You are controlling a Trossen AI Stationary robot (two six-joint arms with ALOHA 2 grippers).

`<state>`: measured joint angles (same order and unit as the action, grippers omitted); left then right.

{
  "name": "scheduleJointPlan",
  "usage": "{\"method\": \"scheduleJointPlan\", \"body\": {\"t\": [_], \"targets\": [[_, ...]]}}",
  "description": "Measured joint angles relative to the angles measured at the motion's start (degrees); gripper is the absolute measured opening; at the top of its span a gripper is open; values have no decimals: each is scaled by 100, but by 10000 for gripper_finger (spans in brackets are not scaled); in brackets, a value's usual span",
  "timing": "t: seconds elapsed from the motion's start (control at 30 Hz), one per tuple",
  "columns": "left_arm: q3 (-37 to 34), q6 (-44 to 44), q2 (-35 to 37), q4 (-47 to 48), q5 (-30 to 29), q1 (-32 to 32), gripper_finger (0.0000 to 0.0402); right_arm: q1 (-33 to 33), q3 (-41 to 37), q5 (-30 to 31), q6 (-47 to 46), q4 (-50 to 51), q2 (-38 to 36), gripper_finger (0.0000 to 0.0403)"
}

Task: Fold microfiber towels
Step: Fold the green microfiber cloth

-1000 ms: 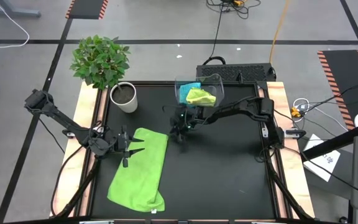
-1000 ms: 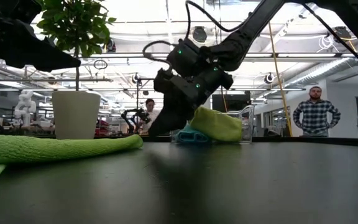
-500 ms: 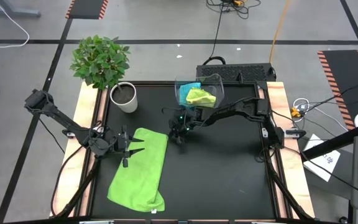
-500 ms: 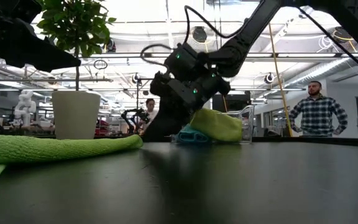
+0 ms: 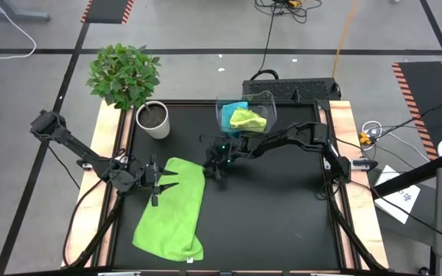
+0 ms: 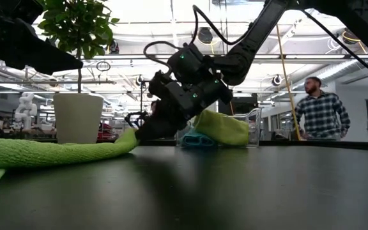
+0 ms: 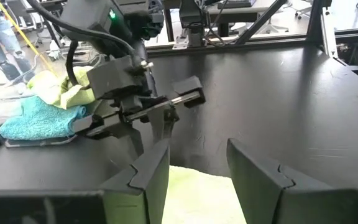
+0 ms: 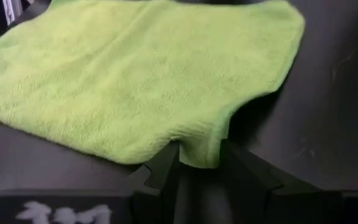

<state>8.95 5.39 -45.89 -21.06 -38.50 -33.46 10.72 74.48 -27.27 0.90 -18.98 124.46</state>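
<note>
Two hands meet at one lime-green towel point(image 5: 172, 208) spread on the black desk point(image 5: 282, 207).
Right hand point(image 5: 212, 170) is low at the towel's far right corner, its fingers point(image 8: 160, 169) grasping a pinch of the edge. Left hand point(image 5: 165, 182) hovers released over the towel's left edge. A second green towel point(image 5: 247, 119) and the turquoise towel point(image 5: 233, 110) lie in the clear bin point(image 5: 268, 100), beside a potted plant point(image 5: 127, 78).
</note>
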Motion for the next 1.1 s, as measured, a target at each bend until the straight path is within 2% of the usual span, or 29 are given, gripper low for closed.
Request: {"method": "scheduleJointPlan", "body": {"t": [0.1,0.2,0.27,0.37,0.47,0.6,0.87,1.1], "targets": [[0,8,0,0,0,0,163,5,0,-131,122,165,0,92],[0,43,0,0,2,0,163,11,0,-535,185,310,0,40],[0,364,-28,19,13,0,163,6,0,-737,238,446,-20,11],[0,863,-220,13,27,61,163,-1,0,-798,303,873,-109,5],[0,1247,-601,-25,398,108,163,4,0,-795,343,1268,-275,2],[0,1600,-1467,-677,680,171,163,-15,0,-796,344,1688,-586,1],[14,1584,-3481,-2952,1100,167,163,-202,-2,-879,598,3051,-1672,1],[610,1785,-4829,-3296,1195,169,163,-141,-59,-850,680,3847,-2682,0]]}}
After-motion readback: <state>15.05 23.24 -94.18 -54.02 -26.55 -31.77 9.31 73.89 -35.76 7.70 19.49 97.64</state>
